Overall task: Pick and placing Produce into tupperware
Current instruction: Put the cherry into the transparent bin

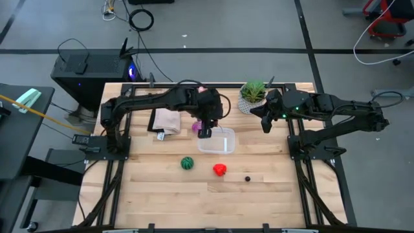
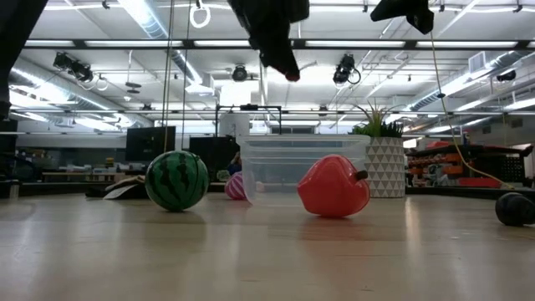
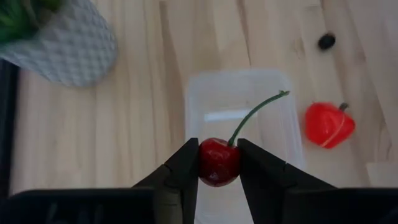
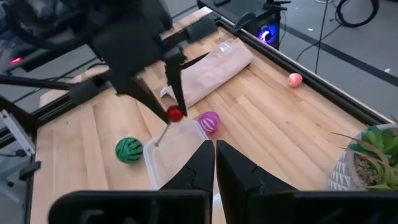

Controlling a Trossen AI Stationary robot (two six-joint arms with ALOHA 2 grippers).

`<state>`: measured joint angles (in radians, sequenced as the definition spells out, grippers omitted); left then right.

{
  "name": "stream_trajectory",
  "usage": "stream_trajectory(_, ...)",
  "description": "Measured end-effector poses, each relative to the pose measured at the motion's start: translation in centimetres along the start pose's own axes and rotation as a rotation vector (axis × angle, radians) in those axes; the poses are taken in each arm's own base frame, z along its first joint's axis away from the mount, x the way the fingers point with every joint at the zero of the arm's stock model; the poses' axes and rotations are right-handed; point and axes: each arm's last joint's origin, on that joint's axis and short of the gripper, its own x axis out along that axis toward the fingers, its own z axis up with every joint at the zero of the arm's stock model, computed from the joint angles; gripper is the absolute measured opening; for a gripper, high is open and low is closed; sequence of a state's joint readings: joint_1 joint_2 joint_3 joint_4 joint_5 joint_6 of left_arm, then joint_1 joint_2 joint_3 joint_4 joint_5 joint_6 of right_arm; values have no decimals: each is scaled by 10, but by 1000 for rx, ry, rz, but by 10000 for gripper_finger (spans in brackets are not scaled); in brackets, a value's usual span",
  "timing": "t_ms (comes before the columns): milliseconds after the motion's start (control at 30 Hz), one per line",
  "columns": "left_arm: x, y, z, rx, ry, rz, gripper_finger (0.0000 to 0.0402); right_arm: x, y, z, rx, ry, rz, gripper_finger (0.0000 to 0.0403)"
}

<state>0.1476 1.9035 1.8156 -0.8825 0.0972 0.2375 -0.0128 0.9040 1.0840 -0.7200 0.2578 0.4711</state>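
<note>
My left gripper is shut on a small red cherry with a green stem, raised above the clear tupperware, which stands on the table. The green striped ball, the red lumpy piece and a dark bit lie on the table nearer than the tub. The purple-pink ball lies against the tub's far left corner. A pink bit lies near the far edge. My right gripper is shut and empty, raised beside the potted plant. My left gripper pinches the cherry's round body between its two fingertips, coming from above and pointing down. The cherry is lifted clear over the tub. Its stem points away from the fingers, slanting down toward the tub.
A pale pink cloth lies left of the tub near the far edge. The white patterned plant pot stands at the far right. The near half of the table holds only the ball, the red piece and the dark bit.
</note>
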Motion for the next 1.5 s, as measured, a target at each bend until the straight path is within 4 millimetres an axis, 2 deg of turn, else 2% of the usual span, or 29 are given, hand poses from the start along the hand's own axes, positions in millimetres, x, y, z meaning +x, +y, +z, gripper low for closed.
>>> stream_trajectory(100, 11, -5, 4, 1, 25, -16, 111, -1, 0, 0, -3, 5, 8, 23)
stream_trajectory(233, 15, -7, 21, 13, 27, -27, 113, -4, -2, -2, -6, 13, 4, 23)
stream_trajectory(433, 29, 0, 33, 21, 113, -41, 109, -9, -4, -3, -8, 19, 1, 23)
stream_trajectory(633, 59, 0, 17, 0, 299, -85, 112, -12, -5, -4, -7, 13, 6, 23)
stream_trajectory(833, 77, 1, 6, -75, 367, -64, 109, -16, -6, -4, -3, 1, 12, 23)
stream_trajectory(1500, 74, 7, -6, -560, 483, 124, 106, -19, -7, -3, -1, -6, 15, 23)
